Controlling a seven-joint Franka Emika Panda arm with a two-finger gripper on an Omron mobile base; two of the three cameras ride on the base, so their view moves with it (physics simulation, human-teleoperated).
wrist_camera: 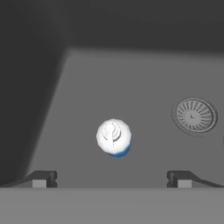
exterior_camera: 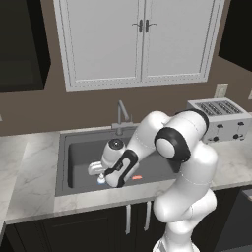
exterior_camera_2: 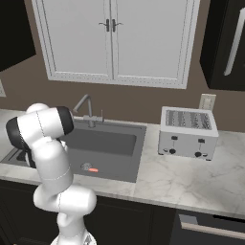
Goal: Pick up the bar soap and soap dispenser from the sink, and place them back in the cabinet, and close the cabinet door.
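My gripper is open and points down into the dark grey sink. The soap dispenser stands upright on the basin floor right under it, showing its white pump top and a sliver of blue between the two fingertips. In the left base view the gripper hangs just above the soap dispenser, without touching it. The bar soap, small and orange-red, lies on the sink floor to the right, next to the drain. A dark cabinet door with a long silver handle hangs at the upper right.
A slim faucet rises behind the sink. A toaster sits on the marble counter to the right. White double doors are on the wall above the sink. Another dark cabinet hangs upper left.
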